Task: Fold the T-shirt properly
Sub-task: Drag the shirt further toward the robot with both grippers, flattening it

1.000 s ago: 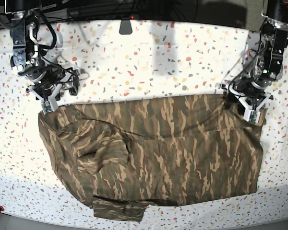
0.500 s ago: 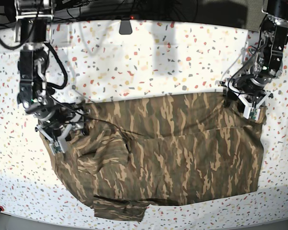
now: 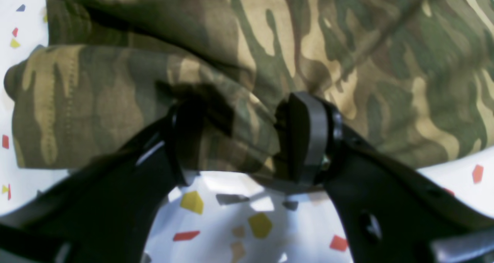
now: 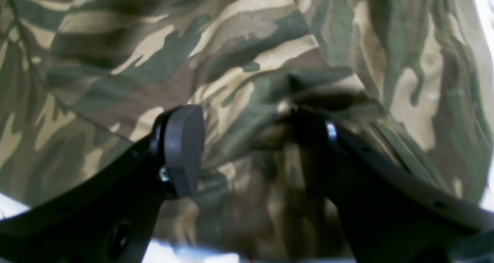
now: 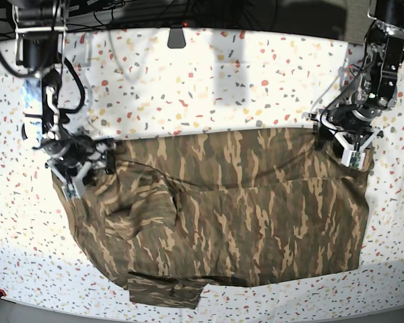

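Since the earlier frames the right gripper (image 5: pixel 73 176) has swung down from the shirt's upper-left corner further onto the cloth, then drawn back a little toward the cloth's upper edge, and the cloth on that side now lies bunched differently; the left gripper (image 5: pixel 353 149) has stayed at the opposite upper corner.

At the right gripper (image 4: pixel 247 147) the jaws stand wide apart, the grey pad (image 4: pixel 183 151) on one side and the dark finger (image 4: pixel 320 139) on the other. Camouflage cloth of the T-shirt (image 4: pixel 247 62) fills the gap between them and spreads beyond both tips. A raised fold lies against the dark finger; whether either jaw presses the cloth cannot be told.

At the left gripper (image 3: pixel 247 139) the jaws are also wide, with a thick rolled edge of the T-shirt (image 3: pixel 231 131) sitting between them, touching the grey pad (image 3: pixel 305 139) and reaching the dark finger (image 3: pixel 185 139). Behind the jaws, toward the wrist, bare speckled surface (image 3: pixel 231 216) shows; ahead of the tips the cloth runs on in soft folds.

In the base view the T-shirt (image 5: pixel 256 215) lies spread flat on the surface between the two sets of jaws and forward of them, with a folded-over flap near the right gripper and a sleeve poking out at the far lower edge.
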